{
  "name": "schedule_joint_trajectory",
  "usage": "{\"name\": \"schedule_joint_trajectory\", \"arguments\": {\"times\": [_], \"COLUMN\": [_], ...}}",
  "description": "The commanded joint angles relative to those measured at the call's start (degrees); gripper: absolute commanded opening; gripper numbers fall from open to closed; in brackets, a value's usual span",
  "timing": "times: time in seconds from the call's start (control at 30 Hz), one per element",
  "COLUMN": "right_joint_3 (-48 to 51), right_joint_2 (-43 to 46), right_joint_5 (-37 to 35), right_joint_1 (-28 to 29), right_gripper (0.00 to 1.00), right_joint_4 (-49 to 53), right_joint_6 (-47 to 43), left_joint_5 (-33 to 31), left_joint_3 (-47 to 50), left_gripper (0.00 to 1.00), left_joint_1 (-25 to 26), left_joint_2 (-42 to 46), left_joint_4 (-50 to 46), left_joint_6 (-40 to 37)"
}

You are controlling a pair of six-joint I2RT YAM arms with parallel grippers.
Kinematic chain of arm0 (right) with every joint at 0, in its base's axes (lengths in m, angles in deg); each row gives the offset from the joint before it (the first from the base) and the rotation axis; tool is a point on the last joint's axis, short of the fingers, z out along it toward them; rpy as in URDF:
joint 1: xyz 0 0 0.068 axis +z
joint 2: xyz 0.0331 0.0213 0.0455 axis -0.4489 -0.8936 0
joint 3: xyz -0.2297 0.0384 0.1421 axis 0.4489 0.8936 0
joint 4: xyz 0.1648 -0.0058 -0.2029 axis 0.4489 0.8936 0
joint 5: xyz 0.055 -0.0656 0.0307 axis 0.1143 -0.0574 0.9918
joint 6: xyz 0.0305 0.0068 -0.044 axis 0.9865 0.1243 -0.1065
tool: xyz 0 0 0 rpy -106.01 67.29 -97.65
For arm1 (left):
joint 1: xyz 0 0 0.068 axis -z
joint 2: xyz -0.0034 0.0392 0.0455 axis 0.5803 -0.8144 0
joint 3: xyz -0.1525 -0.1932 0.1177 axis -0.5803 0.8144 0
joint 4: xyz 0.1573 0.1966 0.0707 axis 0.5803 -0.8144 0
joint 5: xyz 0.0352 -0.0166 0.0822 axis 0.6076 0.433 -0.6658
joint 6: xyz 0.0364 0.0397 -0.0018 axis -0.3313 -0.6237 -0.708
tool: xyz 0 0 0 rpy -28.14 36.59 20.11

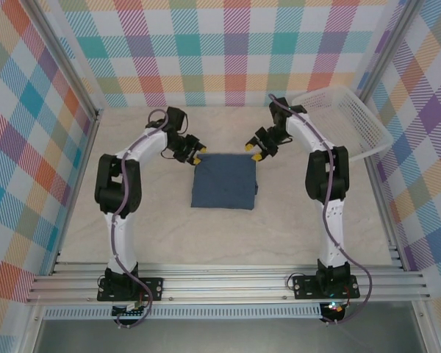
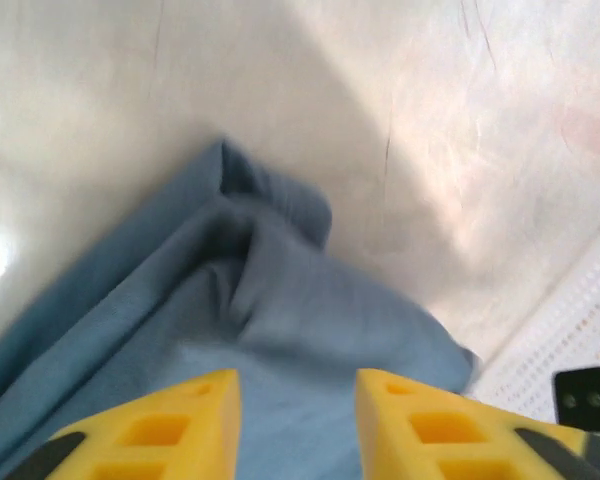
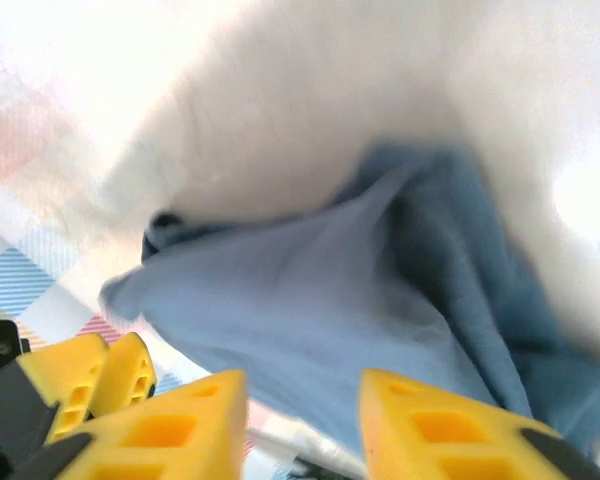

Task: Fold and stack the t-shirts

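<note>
blocky yellow left gripper [image 2: 295, 388] and right gripper [image 3: 302, 386], both parted, flank soft square-folded slate-blue t-shirt [image 1: 225, 181].

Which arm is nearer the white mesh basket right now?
Right. The right arm stands beside the basket, its jaws at the t-shirt's far right corner. The left arm is across the t-shirt, at its far left corner.

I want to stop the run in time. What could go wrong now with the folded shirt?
1. The open left gripper and right gripper hang close over the far corners of the t-shirt; a finger might snag the cloth and pull the fold open.
2. The corner under the left gripper looks bunched, so the fold may end up uneven.
</note>
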Motion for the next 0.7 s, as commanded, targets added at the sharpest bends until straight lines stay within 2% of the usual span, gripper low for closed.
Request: {"name": "schedule_joint_trajectory", "arguments": {"times": [0.0,0.03,0.13,0.23,0.37,0.43,0.5,0.67], "right_joint_3": [-5.7,-4.9,1.4,10.3,25.2,31.5,33.3,26.9], "right_joint_2": [-0.1,1.6,8.8,14.9,20.2,20.5,18.8,9.5], "right_joint_5": [-7.7,-9.8,-15.7,-16.5,-14.0,-12.9,-12.6,-13.7], "right_joint_1": [-0.2,0.1,1.9,6.0,10.6,10.5,9.8,8.9], "right_gripper": [0.44,0.46,0.48,0.41,0.34,0.29,0.27,0.26], "right_joint_4": [4.0,3.8,2.6,-0.3,-11.8,-16.9,-19.0,-12.6], "right_joint_6": [-3.4,-4.4,-7.2,-7.2,0.5,5.0,5.5,1.5], "left_joint_5": [-3.0,-5.3,-7.9,-5.1,-2.0,-1.7,-2.5,-7.4], "left_joint_3": [-5.6,-5.4,0.0,7.4,10.1,9.4,9.1,8.3], "left_gripper": [0.44,0.49,0.5,0.4,0.32,0.31,0.3,0.3], "left_joint_1": [-0.5,-0.3,0.3,1.7,4.3,5.5,6.0,6.0], "left_joint_2": [1.1,3.2,10.7,14.3,11.3,8.6,6.0,0.7], "left_joint_4": [-6.8,-7.3,-7.0,-3.9,-0.1,1.1,2.4,0.9], "left_joint_6": [-6.6,-8.3,-10.9,-10.6,-8.7,-7.3,-6.0,-5.9]}}
